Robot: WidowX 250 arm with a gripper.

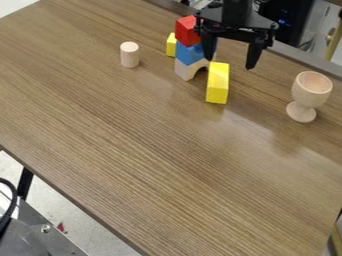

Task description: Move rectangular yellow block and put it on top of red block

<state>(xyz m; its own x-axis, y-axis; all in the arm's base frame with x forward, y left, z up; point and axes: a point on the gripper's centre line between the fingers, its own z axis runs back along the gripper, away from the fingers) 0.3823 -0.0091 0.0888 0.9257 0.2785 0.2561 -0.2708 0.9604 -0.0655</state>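
At the near left corner of the view, one grey metal panel (40, 237) sits below the table's edge, with one black cable (8, 212) curving beside it. One wood-grain table (153, 160) spans most of the view.

Nearest on the tabletop, towards the right, stands one pale wooden goblet (311, 90), upright on its round foot, well apart from the blocks.

A little farther back and left of it is the first of two yellow pieces, the rectangular yellow block (218, 84). It is on the table, its long side running roughly up and down the view, in front of and to the right of a stack. Whether it touches the stack, I cannot tell.

That stack counts three pieces: one pale arch block (184, 70) at the bottom, one blue block (189, 53) on it, and one red block (186, 31) on top.

One pale cylinder (129, 55) stands upright to the left of the stack. The second yellow piece, a smaller yellow block (171, 45), is partly hidden behind the stack.

One black gripper (230, 63) hangs just to the right of the stack, near the rectangular yellow block; its two fingers are spread apart, with nothing gripped between them.
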